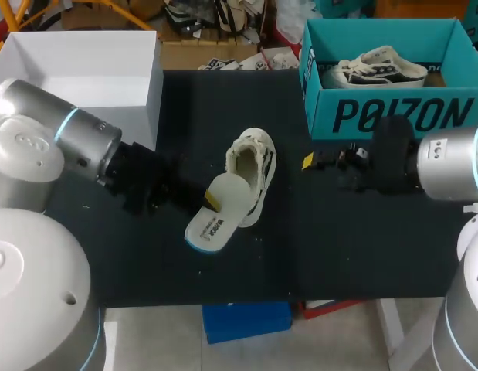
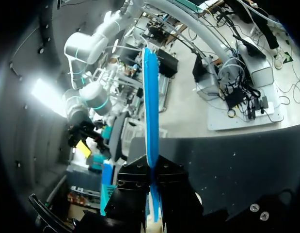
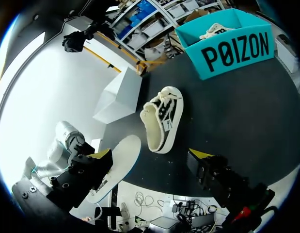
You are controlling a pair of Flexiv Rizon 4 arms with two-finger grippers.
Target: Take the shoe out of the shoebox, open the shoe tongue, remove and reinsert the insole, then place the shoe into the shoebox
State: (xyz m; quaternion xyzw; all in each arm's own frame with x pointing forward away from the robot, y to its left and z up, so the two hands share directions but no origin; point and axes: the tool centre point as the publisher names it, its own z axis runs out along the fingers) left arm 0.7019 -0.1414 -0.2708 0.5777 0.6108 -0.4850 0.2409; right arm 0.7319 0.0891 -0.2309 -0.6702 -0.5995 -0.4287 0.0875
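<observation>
A white and black shoe (image 1: 252, 164) lies on the black table, its opening up. Its white insole (image 1: 215, 215) with a blue edge is outside the shoe, just left of and in front of the heel. My left gripper (image 1: 210, 201) is shut on that insole; in the left wrist view the insole (image 2: 150, 107) shows edge-on, sticking out from between the fingers of the gripper (image 2: 153, 213). To the right of the shoe my right gripper (image 1: 312, 162) stands open and empty. In the right wrist view the shoe (image 3: 162, 119) lies ahead of that gripper (image 3: 150, 155), and the insole (image 3: 118, 162) shows behind one finger.
A teal shoebox (image 1: 393, 116) stands at the back right with a second shoe (image 1: 374, 69) inside. A white open box (image 1: 84, 69) stands at the back left. The table's front edge runs below the insole.
</observation>
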